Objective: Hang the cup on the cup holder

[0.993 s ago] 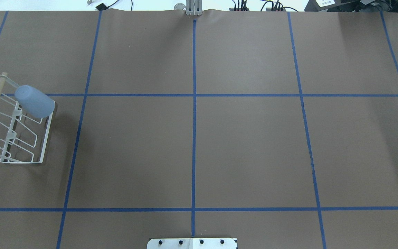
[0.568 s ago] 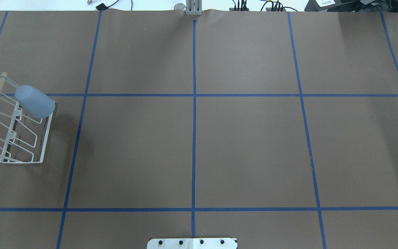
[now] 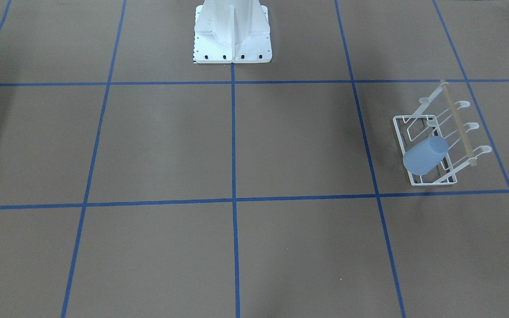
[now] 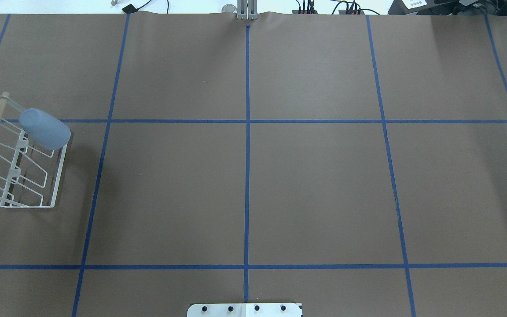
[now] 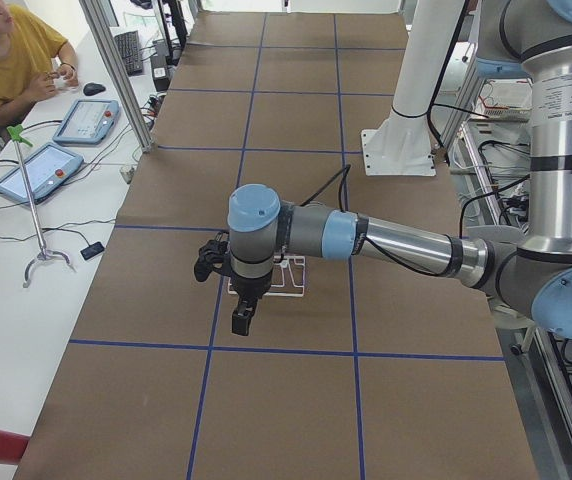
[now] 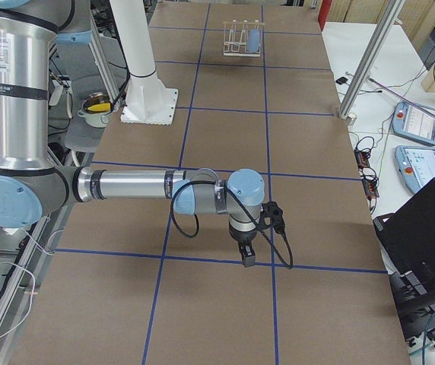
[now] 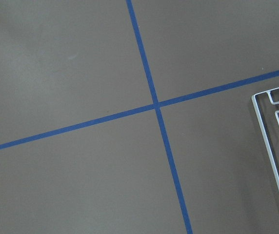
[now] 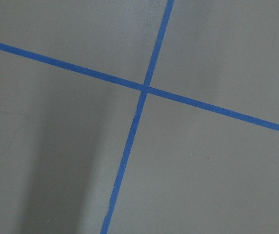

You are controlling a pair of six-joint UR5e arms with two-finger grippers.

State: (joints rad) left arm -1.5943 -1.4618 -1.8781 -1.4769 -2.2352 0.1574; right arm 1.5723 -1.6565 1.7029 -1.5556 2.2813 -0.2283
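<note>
The pale blue cup (image 4: pixel 44 129) lies tilted on the far end of the white wire cup holder (image 4: pixel 60 176), at the table's left edge. Both also show in the front-facing view, the cup (image 3: pixel 424 154) on the cup holder (image 3: pixel 458 123), and small in the exterior right view (image 6: pixel 254 36). No gripper touches them. My left gripper (image 5: pixel 241 322) shows only in the exterior left view, hanging above the table near the cup holder, and I cannot tell whether it is open or shut. My right gripper (image 6: pixel 246 255) shows only in the exterior right view, far from the cup holder, and I cannot tell its state.
The white bolted robot base (image 3: pixel 232 39) stands at the table's near middle edge. Blue tape lines grid the brown table. A corner of the cup holder's base frame (image 7: pixel 271 146) shows in the left wrist view. An operator (image 5: pixel 6 50) sits past the table's far side.
A black part of the left arm with its cable, at the overhead view's left edge a second ago, has moved out of that view. The cup and cup holder have not moved.
</note>
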